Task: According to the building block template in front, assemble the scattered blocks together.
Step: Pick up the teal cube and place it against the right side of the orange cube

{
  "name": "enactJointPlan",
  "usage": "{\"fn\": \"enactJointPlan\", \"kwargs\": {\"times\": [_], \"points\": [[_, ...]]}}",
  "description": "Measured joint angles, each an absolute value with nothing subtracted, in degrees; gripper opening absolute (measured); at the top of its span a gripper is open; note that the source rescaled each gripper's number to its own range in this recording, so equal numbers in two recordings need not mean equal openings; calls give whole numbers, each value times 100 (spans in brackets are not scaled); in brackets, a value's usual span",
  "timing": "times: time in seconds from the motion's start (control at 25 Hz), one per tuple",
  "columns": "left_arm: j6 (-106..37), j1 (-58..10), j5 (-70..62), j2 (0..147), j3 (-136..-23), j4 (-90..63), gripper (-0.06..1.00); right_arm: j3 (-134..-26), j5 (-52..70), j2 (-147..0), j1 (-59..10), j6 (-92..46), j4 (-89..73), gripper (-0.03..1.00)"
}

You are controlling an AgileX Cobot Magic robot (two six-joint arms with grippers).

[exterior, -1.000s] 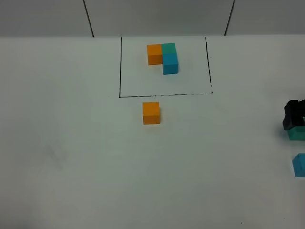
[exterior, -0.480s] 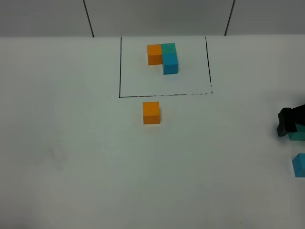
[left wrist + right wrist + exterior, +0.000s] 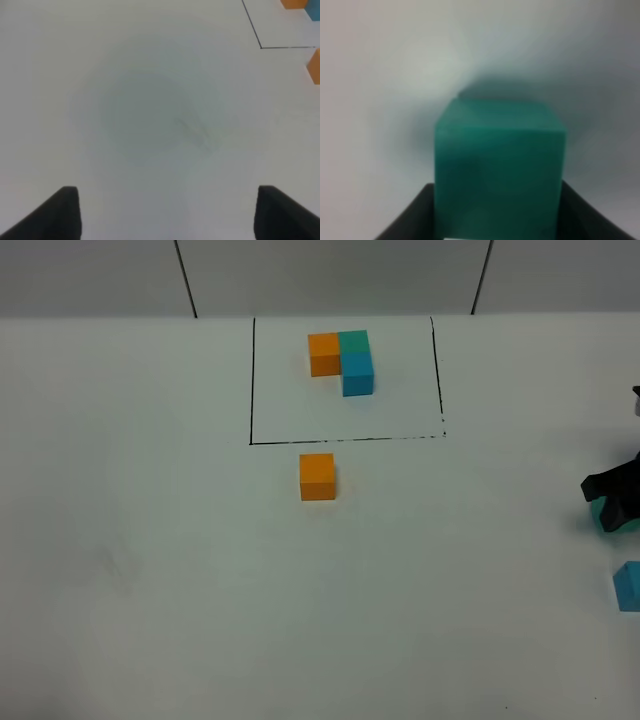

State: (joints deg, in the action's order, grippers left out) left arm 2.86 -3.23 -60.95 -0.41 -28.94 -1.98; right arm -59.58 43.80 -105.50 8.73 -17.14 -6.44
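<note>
The green block (image 3: 500,160) was near the right edge of the table (image 3: 150,570), squeezed between the 2 dark fingers (image 3: 412,220) of the right pincer (image 3: 611,502), which was closed on it. Whether the block rested on the surface or was just clear of it could not be told. The blue block (image 3: 628,586) lay near it on the camera's side, at the very edge of the high view and apart from the pincer. The orange block (image 3: 317,477) stood alone well to the left of both, near the middle of the table, just outside the front line of the black rectangle (image 3: 251,380). Inside that rectangle, toward its far side, stood the template (image 3: 356,370): 3 cubes touching in an L, orange on the left, green beside it, blue in front of the green. The left pincer (image 3: 169,212) hung open over bare table with nothing between its tips; its camera caught 1 corner of the rectangle and a sliver of the orange block.
</note>
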Motion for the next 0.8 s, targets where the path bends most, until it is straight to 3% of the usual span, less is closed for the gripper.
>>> {"fn": "enactJointPlan", "kwargs": {"times": [0.2,0.4,0.64,0.8], "points": [[286,-323,-6095,-41,-2894,-198,54,-6700,5313,-10350,-447,-3092,-238,1],[286,-323,-6095,-41,-2894,-198,54,-6886,5484,-10468,-1847,-4858,199,1],[286,-323,-6095,-41,-2894,-198,54,-8096,5676,-11252,-2664,-5131,475,1],[292,-323,-6095,-41,-2894,-198,54,-9157,6122,-11917,-2839,-5151,504,1]]}}
